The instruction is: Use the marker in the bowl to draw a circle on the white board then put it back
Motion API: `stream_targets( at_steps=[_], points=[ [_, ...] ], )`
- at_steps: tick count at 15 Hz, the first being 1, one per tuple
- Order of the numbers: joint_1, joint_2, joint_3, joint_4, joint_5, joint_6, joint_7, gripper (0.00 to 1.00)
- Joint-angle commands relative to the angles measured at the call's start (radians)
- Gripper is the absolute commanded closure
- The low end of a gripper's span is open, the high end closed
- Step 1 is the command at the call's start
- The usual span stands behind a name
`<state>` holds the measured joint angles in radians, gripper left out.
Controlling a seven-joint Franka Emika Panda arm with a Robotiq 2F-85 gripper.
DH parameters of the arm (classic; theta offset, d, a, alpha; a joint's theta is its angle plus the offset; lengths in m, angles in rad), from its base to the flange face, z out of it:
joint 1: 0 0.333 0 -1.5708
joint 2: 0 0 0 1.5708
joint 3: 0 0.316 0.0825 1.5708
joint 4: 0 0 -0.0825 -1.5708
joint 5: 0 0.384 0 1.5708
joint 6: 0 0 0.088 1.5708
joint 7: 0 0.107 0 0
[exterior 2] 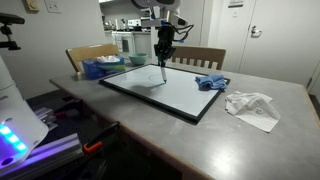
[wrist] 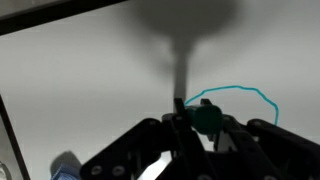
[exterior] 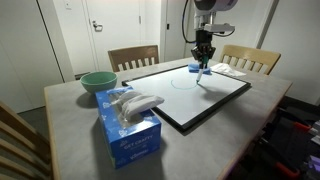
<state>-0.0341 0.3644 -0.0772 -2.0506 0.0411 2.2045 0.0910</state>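
The white board (exterior: 205, 95) lies flat on the table in both exterior views (exterior 2: 170, 90). My gripper (exterior: 204, 60) is shut on the marker (exterior: 203, 70) and holds it upright with its tip on or just above the board, also shown in an exterior view (exterior 2: 162, 70). A faint, unfinished circle (exterior: 185, 81) runs to the tip. In the wrist view the marker (wrist: 181, 85) points down at the board (wrist: 90, 90), its teal end (wrist: 207, 117) sits between the fingers (wrist: 195, 125), and a teal line (wrist: 235, 95) curves beside it. The teal-green bowl (exterior: 98, 82) stands apart, empty as far as I can see.
A blue tissue box (exterior: 128, 125) stands near the bowl. A blue cloth (exterior 2: 212, 82) lies on the board near its edge, and crumpled white paper (exterior 2: 252, 105) lies off the board's side. Wooden chairs (exterior: 135, 57) stand at the table's far edge.
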Motion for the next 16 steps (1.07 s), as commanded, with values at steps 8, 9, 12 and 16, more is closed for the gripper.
stream_targets(
  at_steps=[8, 9, 12, 16],
  points=[
    [-0.013, 0.106, -0.005, 0.123, -0.050, -0.008, -0.022, 0.95],
    [-0.013, 0.113, -0.006, 0.134, -0.051, -0.010, -0.024, 0.95],
    [-0.015, 0.139, -0.007, 0.176, -0.052, -0.021, -0.031, 0.95],
    [-0.014, 0.172, -0.006, 0.232, -0.053, -0.037, -0.039, 0.95]
  ],
)
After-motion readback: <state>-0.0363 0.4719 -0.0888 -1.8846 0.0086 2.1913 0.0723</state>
